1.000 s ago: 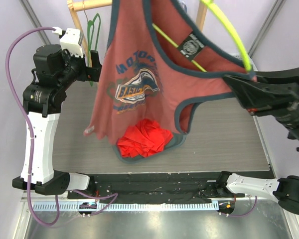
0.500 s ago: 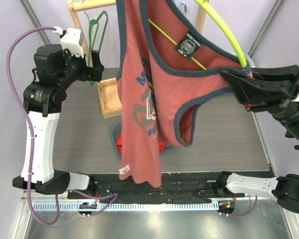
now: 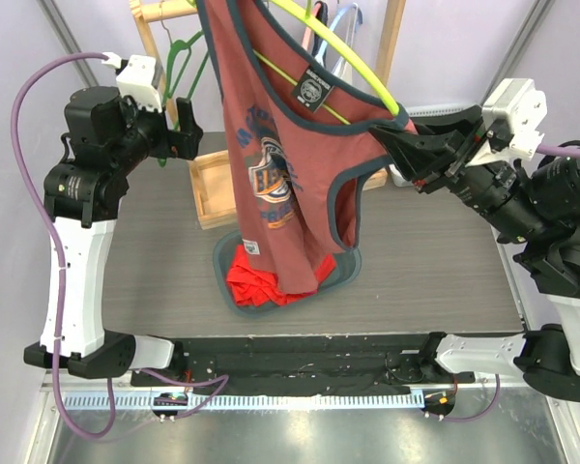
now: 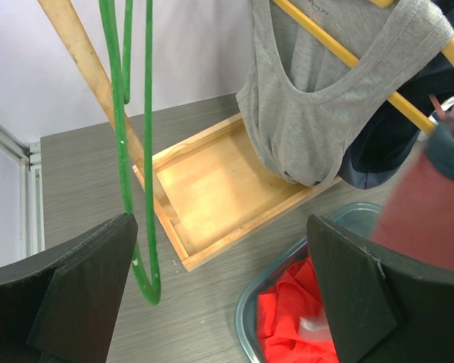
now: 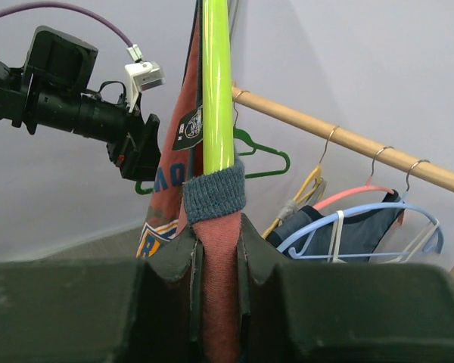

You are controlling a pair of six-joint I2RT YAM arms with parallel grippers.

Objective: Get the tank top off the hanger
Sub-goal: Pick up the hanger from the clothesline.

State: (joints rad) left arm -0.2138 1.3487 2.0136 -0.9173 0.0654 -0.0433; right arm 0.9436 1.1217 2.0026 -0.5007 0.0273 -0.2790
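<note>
My right end effector point(image 5: 216, 242) pinched one strap of the single red tank top point(image 3: 271, 164), which hung on one yellow-green hanger point(image 3: 353, 72) above the tabletop point(image 3: 445, 271), half hiding one bin point(image 3: 346, 274). My left end effector point(image 4: 219, 295) gaped wide, empty. Behind sat one wooden tray point(image 3: 213, 188).

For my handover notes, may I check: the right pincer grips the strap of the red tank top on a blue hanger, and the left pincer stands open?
Not quite: the hanger is yellow-green, not blue, as the right wrist view shows. The right pincer does grip the strap of the red tank top, and the left pincer stands open.
</note>
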